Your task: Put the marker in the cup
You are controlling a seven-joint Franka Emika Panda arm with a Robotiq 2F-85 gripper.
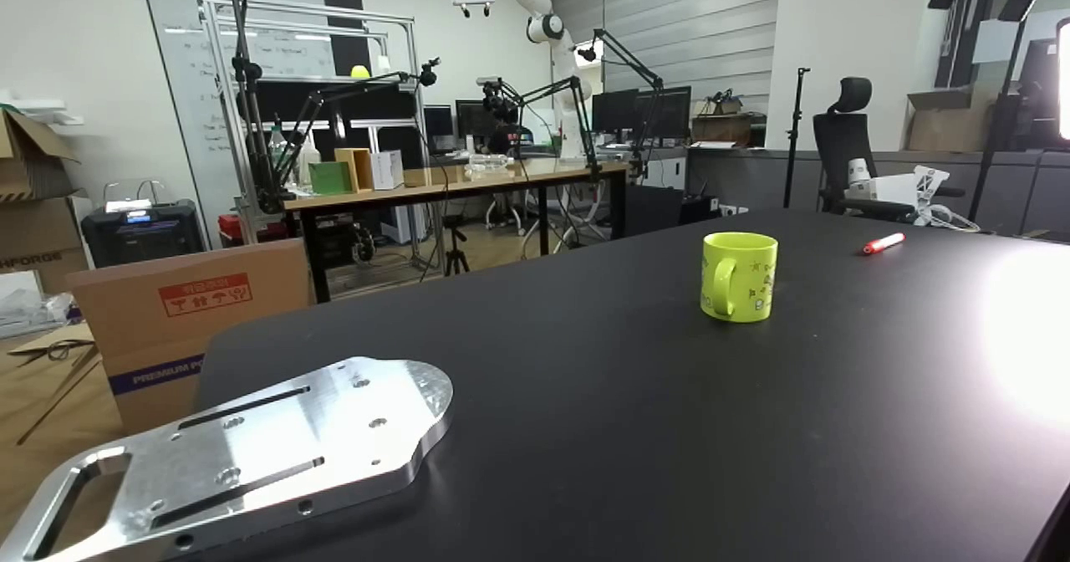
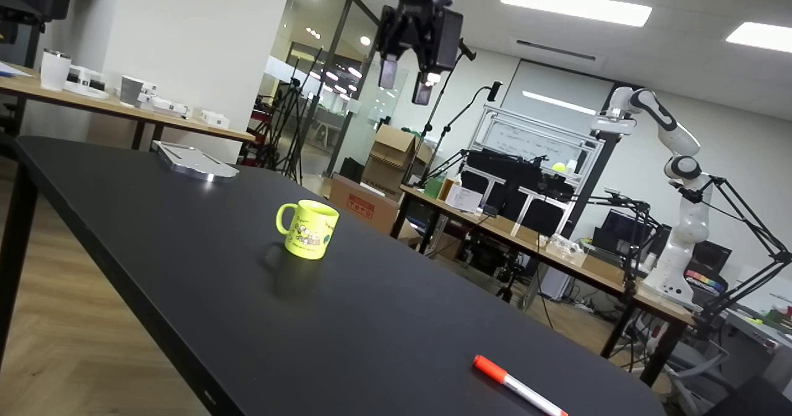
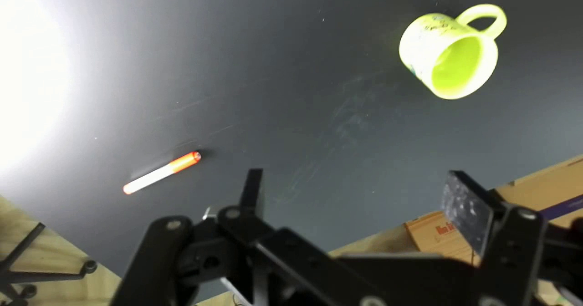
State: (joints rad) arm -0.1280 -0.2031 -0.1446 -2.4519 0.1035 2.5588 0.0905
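Note:
The marker lies flat on the black table, away from the cup. It is red and white, and it shows in both exterior views [image 1: 884,243] [image 2: 520,386] and in the wrist view [image 3: 161,173]. The yellow-green cup has a handle and a printed pattern. It stands upright on the table in both exterior views [image 1: 752,282] [image 2: 311,230] and shows at the upper right of the wrist view [image 3: 426,46]. My gripper [image 2: 405,82] is high above the table, with its fingers wide apart. In the wrist view the gripper [image 3: 355,178] has nothing between its fingers.
A flat silver metal plate [image 1: 334,428] lies at one end of the black table [image 1: 585,428]; it also shows in an exterior view [image 2: 195,163]. A cardboard box [image 1: 201,311] stands on the floor beside the table edge. Strong glare lies on part of the table.

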